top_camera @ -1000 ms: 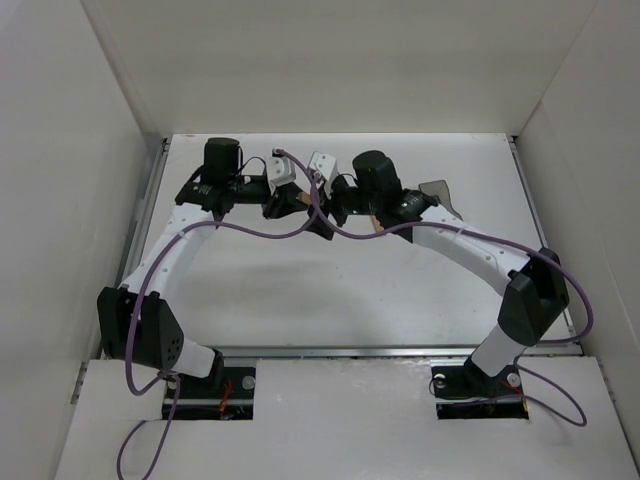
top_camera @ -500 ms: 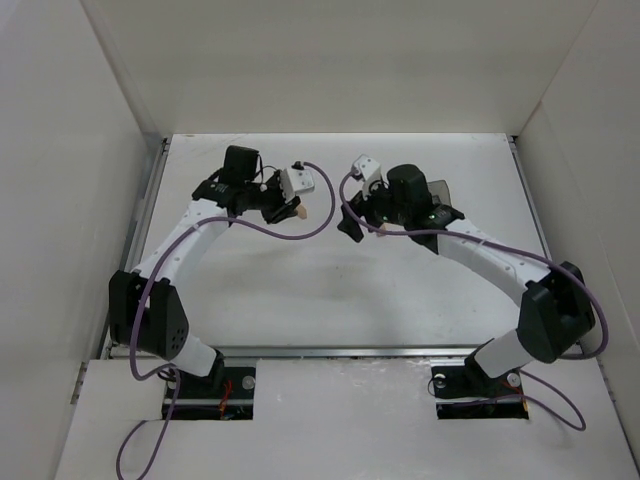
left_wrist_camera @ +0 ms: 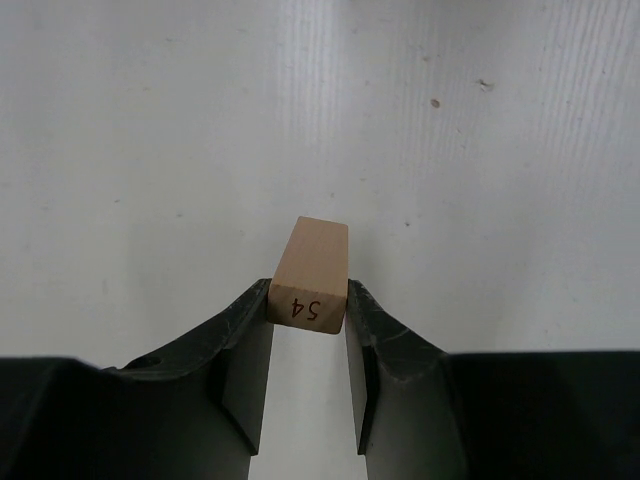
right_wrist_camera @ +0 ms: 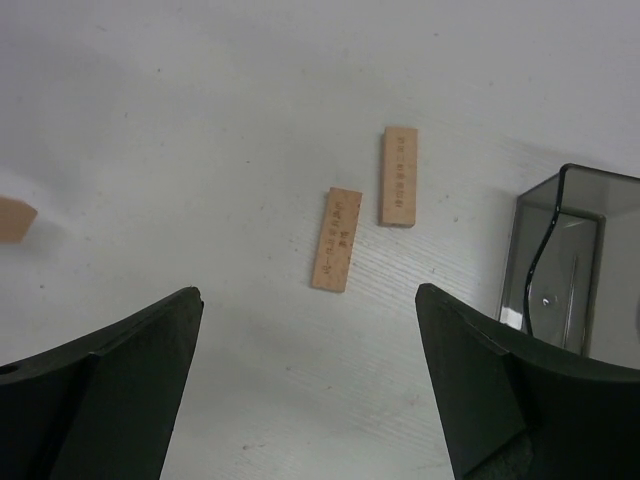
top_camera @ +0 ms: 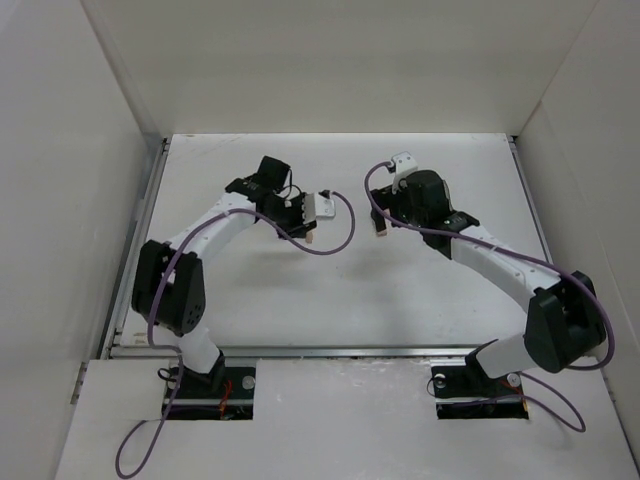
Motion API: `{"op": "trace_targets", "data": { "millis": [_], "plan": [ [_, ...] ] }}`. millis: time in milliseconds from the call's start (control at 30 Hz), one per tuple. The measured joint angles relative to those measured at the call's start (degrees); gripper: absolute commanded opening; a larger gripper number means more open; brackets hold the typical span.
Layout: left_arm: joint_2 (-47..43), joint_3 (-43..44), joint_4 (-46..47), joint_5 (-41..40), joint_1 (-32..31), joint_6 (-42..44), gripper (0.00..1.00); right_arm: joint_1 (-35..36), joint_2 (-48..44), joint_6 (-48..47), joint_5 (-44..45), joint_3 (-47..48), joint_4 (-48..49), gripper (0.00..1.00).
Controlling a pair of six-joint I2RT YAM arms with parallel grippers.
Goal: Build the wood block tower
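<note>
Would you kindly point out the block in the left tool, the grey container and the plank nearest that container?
block (left_wrist_camera: 312, 268), left wrist view, top face.
grey container (right_wrist_camera: 530, 260), right wrist view, side wall.
plank (right_wrist_camera: 400, 176), right wrist view, its middle.

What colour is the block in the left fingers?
The block is light tan, marked 54; best seen from the left wrist.

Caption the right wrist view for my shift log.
Open right gripper hovers above two wooden planks lying flat and apart on the white table, left of a translucent dark grey container.
</note>
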Motion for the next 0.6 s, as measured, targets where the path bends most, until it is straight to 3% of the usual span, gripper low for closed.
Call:
{"op": "trace_targets", "data": {
  "millis": [233, 600],
  "plan": [
    [11.23, 6.56, -6.29, -5.22, -2.99, 0.28, 0.00, -0.68, -3.96, 0.81, 3.37, -0.17, 0.04, 0.93],
    [12.28, 8.55, -2.34, -13.64, -3.28, -7.93, 0.00, -1.40, -4.59, 1.25, 4.37, -0.24, 0.02, 0.93]
  ]
}}
